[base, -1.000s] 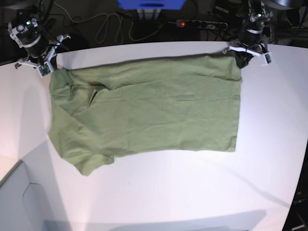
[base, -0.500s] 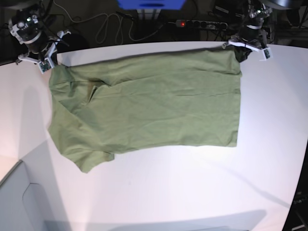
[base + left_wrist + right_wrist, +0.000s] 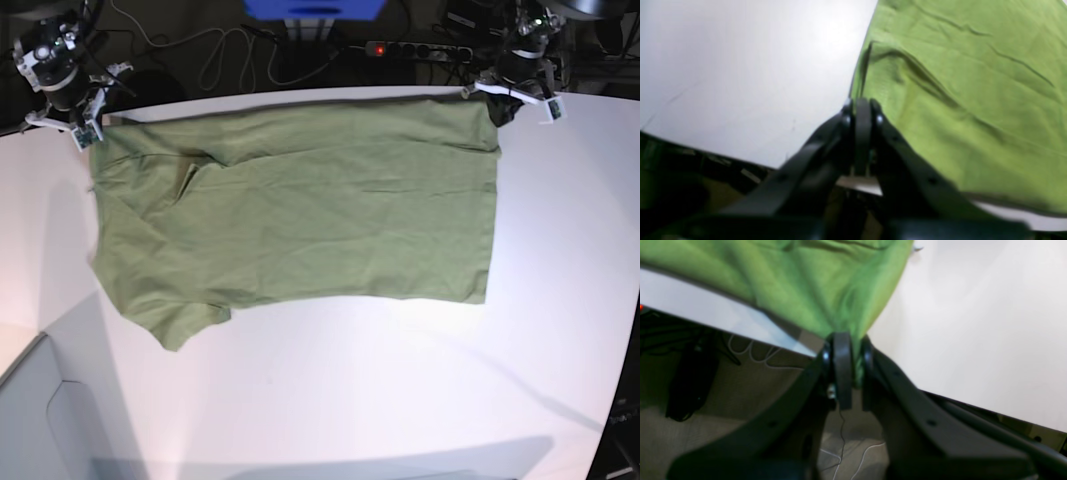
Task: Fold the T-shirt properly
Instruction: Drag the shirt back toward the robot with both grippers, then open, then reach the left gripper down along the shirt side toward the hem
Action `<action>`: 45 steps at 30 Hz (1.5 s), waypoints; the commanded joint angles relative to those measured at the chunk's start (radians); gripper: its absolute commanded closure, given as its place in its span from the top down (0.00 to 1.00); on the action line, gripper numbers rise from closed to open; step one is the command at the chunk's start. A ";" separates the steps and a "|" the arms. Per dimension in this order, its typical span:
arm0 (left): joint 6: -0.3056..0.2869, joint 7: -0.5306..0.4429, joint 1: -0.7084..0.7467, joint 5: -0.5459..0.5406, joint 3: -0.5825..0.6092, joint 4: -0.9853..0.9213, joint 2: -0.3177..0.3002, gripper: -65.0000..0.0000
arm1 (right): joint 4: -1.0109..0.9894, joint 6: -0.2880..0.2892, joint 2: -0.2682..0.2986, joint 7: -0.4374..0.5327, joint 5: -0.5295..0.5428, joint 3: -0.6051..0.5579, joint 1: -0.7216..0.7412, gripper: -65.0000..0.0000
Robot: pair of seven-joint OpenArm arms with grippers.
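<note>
The left tool point(image 3: 862, 110) is pinched tight on one far corner of the T-shirt point(image 3: 300, 210), and the right tool point(image 3: 848, 350) is clamped the same way on the other far corner. Between them the green shirt lies spread flat across the white bench point(image 3: 400, 400), its far edge along the bench's back rim.

Olive T-shirt point(image 3: 300, 210) flat, far corners lifted

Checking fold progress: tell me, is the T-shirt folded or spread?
Spread: the T-shirt lies flat on the table, one sleeve showing.
</note>
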 commanded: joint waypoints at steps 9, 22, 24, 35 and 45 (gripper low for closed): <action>-0.006 -0.018 0.002 -0.002 -0.007 0.010 -0.012 0.00 | 0.014 0.011 -0.014 0.016 -0.004 0.010 -0.012 0.04; -0.006 -0.018 -0.001 0.006 -0.007 0.010 -0.014 0.00 | 0.012 0.011 -0.029 -0.036 -0.005 0.010 -0.012 0.06; -0.006 -0.017 -0.001 0.006 -0.007 0.010 -0.014 0.00 | 0.012 0.011 -0.029 -0.037 -0.005 0.010 -0.010 0.06; -0.006 0.158 -0.053 -0.003 -0.149 0.024 0.029 0.39 | 0.018 0.011 -0.026 -0.039 -0.005 0.024 -0.012 0.50; -0.008 0.166 -0.120 -0.003 -0.247 0.113 0.029 0.48 | 0.120 0.011 -0.051 -0.037 0.000 0.114 0.054 0.65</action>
